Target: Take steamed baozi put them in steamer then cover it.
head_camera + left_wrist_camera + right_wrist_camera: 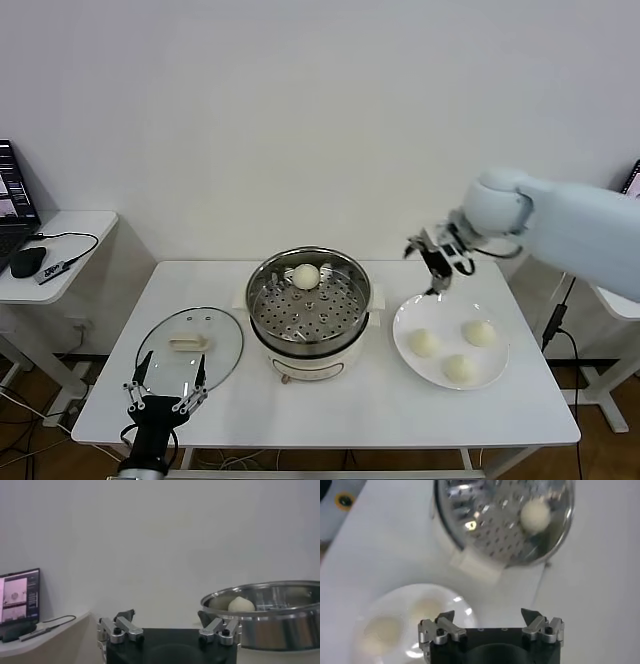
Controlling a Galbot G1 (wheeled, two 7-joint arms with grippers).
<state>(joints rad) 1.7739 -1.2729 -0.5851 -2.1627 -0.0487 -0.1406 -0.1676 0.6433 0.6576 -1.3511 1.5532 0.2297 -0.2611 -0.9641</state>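
The right gripper (437,262) hangs in the air with its fingers spread and nothing between them, above the far rim of the white plate (405,350) at about the plate's eleven o'clock; its own wrist view confirms the spread fingers (445,617) and shows the plate (385,597) below with pale buns on it. Three steamed baozi lie on that plate: one toward nine o'clock (423,343), one toward two o'clock (480,332) and one toward six o'clock (459,368), close together but not clearly touching. At the plate's nine o'clock, just beside it, stands the steamer (308,305), its perforated steel tray open to view, with a fourth baozi (306,276) resting near the tray's twelve o'clock edge. At the steamer's nine o'clock the cover (191,345) lies flat on the white table (350,415), handle up, apart from the pot. The left gripper (165,395) hangs in the air at the table's near edge, at the cover's six o'clock, fingers spread and holding nothing. A side desk (70,235) with a mouse (27,262) stands beyond the table's left end.
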